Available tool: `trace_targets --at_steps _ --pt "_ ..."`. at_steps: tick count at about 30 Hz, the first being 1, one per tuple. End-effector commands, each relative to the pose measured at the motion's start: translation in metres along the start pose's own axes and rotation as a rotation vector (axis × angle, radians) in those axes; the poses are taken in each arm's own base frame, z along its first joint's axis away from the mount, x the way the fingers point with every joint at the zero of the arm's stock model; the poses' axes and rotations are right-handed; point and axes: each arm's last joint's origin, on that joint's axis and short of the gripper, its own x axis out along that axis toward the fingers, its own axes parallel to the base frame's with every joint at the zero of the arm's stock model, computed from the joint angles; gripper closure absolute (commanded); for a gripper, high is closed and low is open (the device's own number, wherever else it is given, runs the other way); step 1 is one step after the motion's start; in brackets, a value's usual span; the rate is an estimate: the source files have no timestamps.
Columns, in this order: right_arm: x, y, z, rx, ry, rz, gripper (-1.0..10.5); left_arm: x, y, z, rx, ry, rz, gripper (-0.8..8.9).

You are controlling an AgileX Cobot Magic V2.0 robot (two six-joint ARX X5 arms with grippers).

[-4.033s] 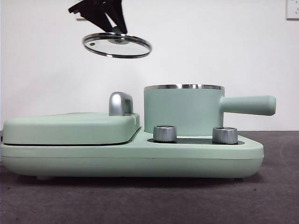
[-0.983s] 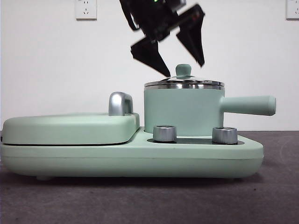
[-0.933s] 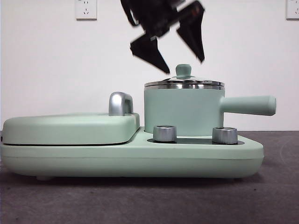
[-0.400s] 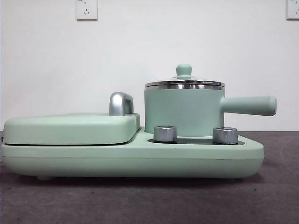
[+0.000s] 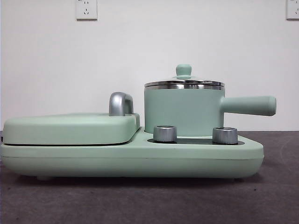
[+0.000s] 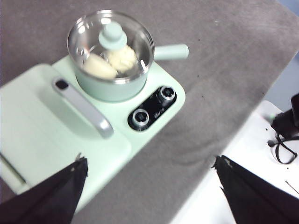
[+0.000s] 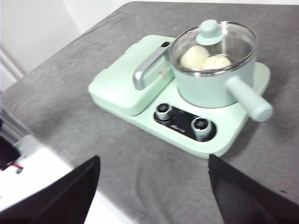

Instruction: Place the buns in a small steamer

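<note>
Since the lid already sits on the pot, you are looking at the close of the job rather than the middle of it.

Step in hand: by my reading the loading is done; both buns lie inside the small steamer [image 5: 183,110] and nothing of the task is left outside it.
Buns: 2 of them, the smooth bun [image 7: 194,56] and the twisted bun [image 7: 216,61], side by side and touching, seen through the glass lid [image 7: 233,43]; the front view hides them behind the pot wall.
Lid: seated level on the steel rim, green knob [image 5: 183,70] upright on top.
Steamer: it stands on the mint-green cooker base [image 5: 140,158], its side handle [image 5: 247,105] pointing away from the flat griddle [image 5: 70,128], behind 2 steel dials [image 5: 165,133].
Next move: I judge none is needed on the buns; you need only keep both arms clear of the knob and the handle so the lid is not knocked.
Left claw [image 6: 149,191]: spread wide and empty, held high above the bench [image 6: 224,70], well apart from the cooker.
Right claw [image 7: 154,191]: also spread wide, gripping nothing, raised over the bench's near edge, well away from the pot.
Front view: neither arm shows in it.
</note>
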Motion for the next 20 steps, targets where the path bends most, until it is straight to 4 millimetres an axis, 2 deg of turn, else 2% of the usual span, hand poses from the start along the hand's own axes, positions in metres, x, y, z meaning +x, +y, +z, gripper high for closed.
trace_targets --at_steps 1,7,12,15,18,19,20 --pt "-0.001 0.001 0.002 -0.013 -0.008 0.018 5.8 -0.009 -0.003 -0.026 -0.036 -0.053 -0.007 3.8" --pt "-0.001 0.002 0.002 -0.013 -0.004 0.037 5.8 -0.021 -0.003 -0.093 -0.071 -0.194 0.047 3.8" --pt "-0.001 0.002 0.002 -0.013 -0.004 0.037 5.8 -0.017 -0.001 -0.137 -0.155 -0.244 0.051 3.8" --pt "-0.001 0.002 0.003 -0.016 -0.013 0.038 5.8 -0.014 0.001 -0.154 -0.206 -0.253 0.071 3.8" --pt "-0.001 0.002 0.004 -0.02 -0.031 0.042 5.8 -0.012 0.001 -0.162 -0.231 -0.252 0.072 3.84" --pt "-0.001 0.002 0.005 -0.02 -0.034 0.042 5.8 -0.011 0.001 -0.163 -0.234 -0.249 0.072 4.09" --pt "-0.001 0.002 0.005 -0.021 -0.035 0.044 6.5 -0.011 0.001 -0.163 -0.233 -0.246 0.072 5.07"
